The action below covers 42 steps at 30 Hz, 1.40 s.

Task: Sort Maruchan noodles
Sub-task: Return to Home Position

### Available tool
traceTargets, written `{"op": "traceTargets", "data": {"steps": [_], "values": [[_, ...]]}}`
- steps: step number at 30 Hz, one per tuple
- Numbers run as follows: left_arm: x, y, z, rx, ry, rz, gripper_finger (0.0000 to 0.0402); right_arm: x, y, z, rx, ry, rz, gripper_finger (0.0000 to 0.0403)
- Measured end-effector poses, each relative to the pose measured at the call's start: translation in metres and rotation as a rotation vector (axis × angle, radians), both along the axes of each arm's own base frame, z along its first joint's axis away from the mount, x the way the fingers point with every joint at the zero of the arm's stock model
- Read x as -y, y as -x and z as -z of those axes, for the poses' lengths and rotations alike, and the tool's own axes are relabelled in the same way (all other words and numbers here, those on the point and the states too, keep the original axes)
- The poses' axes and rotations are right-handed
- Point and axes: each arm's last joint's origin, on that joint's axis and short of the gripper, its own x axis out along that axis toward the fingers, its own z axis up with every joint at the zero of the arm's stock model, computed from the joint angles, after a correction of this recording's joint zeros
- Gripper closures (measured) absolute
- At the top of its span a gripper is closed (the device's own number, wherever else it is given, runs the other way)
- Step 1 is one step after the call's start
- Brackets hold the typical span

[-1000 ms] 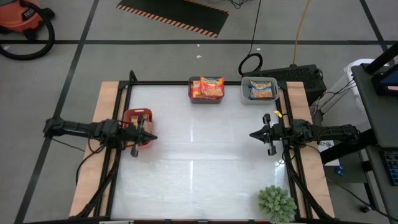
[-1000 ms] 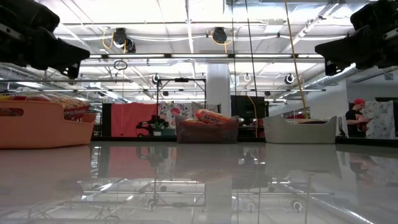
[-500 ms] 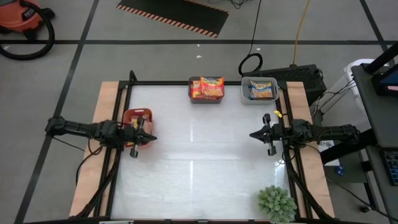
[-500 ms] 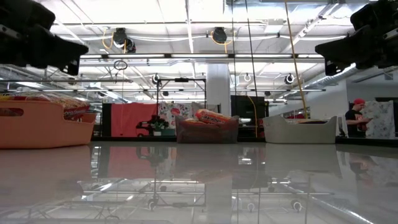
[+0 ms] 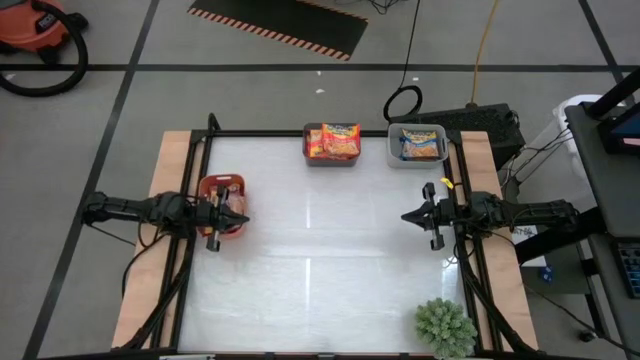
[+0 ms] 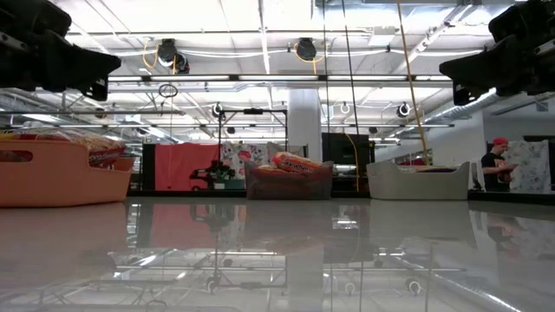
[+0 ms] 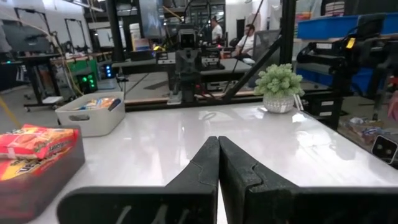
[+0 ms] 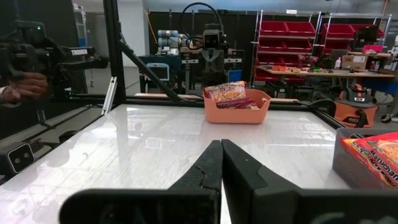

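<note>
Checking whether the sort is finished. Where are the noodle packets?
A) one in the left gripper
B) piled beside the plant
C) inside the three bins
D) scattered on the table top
C: noodle packets show only in the orange bin, dark bin and grey bin; left gripper and right gripper are shut, empty.

Table (image 5: 320,250): glossy white top, tan wood side strips, black frame.
Orange bin (image 5: 222,179): plain salmon-orange.
Dark bin (image 5: 307,150): charcoal, holding orange-yellow noodle packets (image 5: 335,142) with red print.
Pale bin (image 5: 392,152): light grey, holding blue-trimmed noodle packets (image 5: 420,147).
Plant (image 5: 445,326): green.
Floor mat (image 5: 285,20): black, yellow-and-black striped edge.
</note>
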Motion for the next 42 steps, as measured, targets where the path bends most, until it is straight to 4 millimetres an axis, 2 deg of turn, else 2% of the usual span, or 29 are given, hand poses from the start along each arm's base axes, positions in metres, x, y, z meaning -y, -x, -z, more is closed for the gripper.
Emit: {"op": "traceTargets", "data": {"steps": [10, 16, 25, 42], "values": [[-0.0082, -0.0006, 0.0001, -0.003, -0.003, -0.037, 0.0398, 0.0000, 0.0000, 0.0000, 0.000, 0.000, 0.000, 0.0403], [-0.0087, -0.0009, 0.0009, -0.017, 0.045, -0.018, 0.0398, 0.0000, 0.0000, 0.0000, 0.000, 0.000, 0.000, 0.0403], [-0.0091, -0.0016, 0.0019, -0.024, -0.008, -0.040, 0.0398, 0.0000, 0.0000, 0.0000, 0.000, 0.000, 0.000, 0.0403], [-0.0092, -0.0016, 0.0018, -0.024, -0.001, -0.042, 0.0398, 0.0000, 0.0000, 0.0001, -0.001, 0.000, 0.000, 0.0403]]}}
